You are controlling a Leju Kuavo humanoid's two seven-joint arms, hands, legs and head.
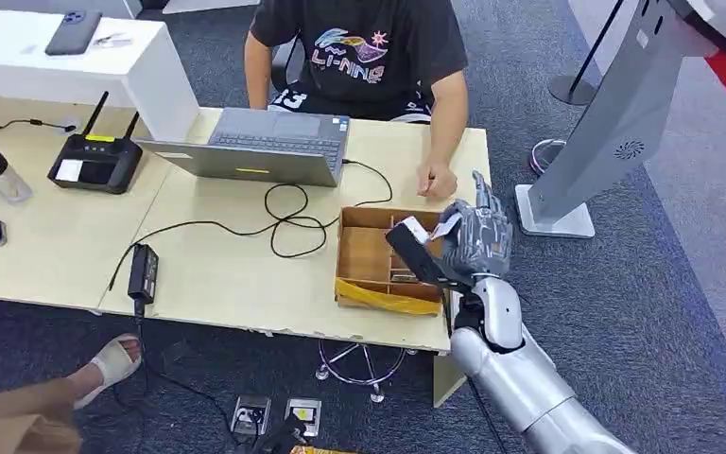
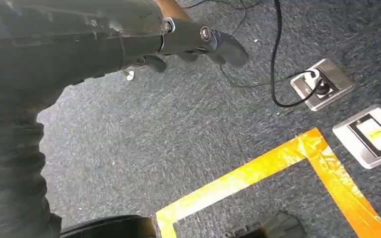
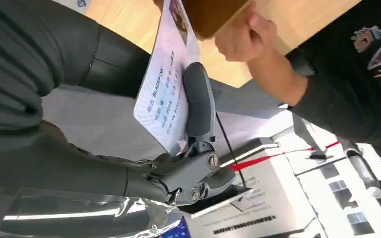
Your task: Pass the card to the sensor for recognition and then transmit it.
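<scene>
Card [image 3: 166, 87] beside person's hand [image 3: 243, 37]

We see the right hand [image 1: 475, 241] raised, thumb pinching a card [image 3: 164, 94]; left hand [image 2: 198, 42] hangs floorward, fingers open.

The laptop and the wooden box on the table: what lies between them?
In the head view, a looped black cable lies on the table between the laptop and the wooden box.
</scene>
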